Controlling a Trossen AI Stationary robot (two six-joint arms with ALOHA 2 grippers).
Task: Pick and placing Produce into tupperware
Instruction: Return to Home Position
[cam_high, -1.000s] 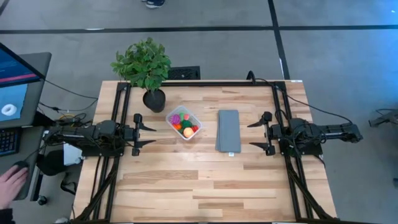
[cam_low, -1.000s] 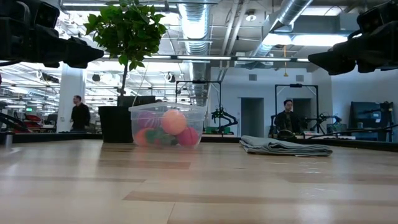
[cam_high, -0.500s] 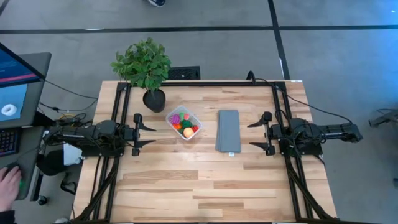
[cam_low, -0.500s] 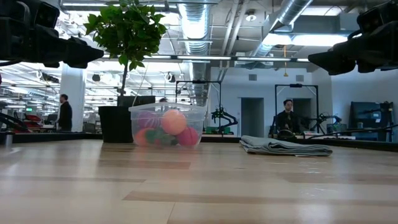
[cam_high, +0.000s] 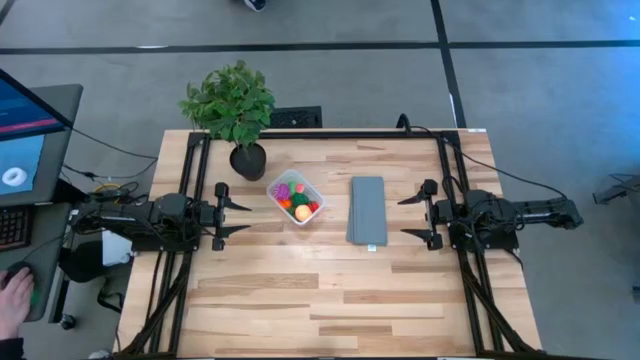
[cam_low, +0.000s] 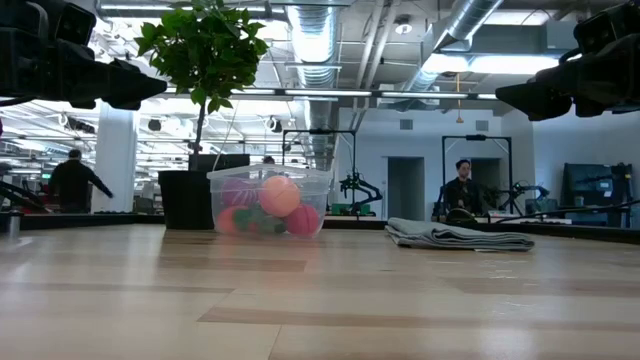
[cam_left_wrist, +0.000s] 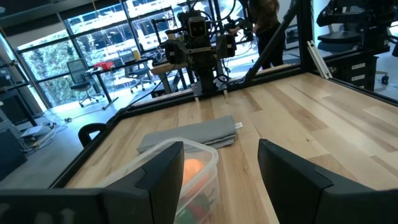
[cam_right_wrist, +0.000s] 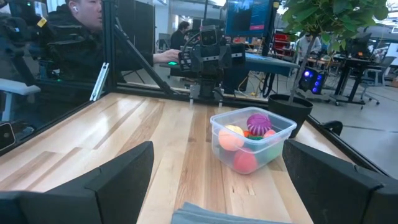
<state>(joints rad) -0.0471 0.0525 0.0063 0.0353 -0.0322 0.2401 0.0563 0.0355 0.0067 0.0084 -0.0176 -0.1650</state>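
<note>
The clear tupperware (cam_high: 295, 198) stands on its base on the table, left of centre, with the produce inside: a spiky purple ball (cam_right_wrist: 259, 121), an orange ball (cam_low: 279, 195), red pieces (cam_low: 303, 220) and a dark green piece (cam_high: 299, 199). My left gripper (cam_high: 238, 209) hovers open above the table's left side, left of the tupperware. My right gripper (cam_high: 407, 217) hovers open over the right side, right of the grey slab. Both touch nothing.
A flat grey folded slab (cam_high: 367, 210) lies right of the tupperware. A leafy potted plant (cam_high: 233, 110) in a black pot (cam_high: 248, 160) stands at the far left. A person's hand (cam_high: 12, 297) rests at a desk left of the table. Bare wood fills the near half.
Neither arm has moved, and the tupperware and produce stay where they were. The hand at the desk on the left has drawn back toward the picture's edge. A person walks in the room behind.
</note>
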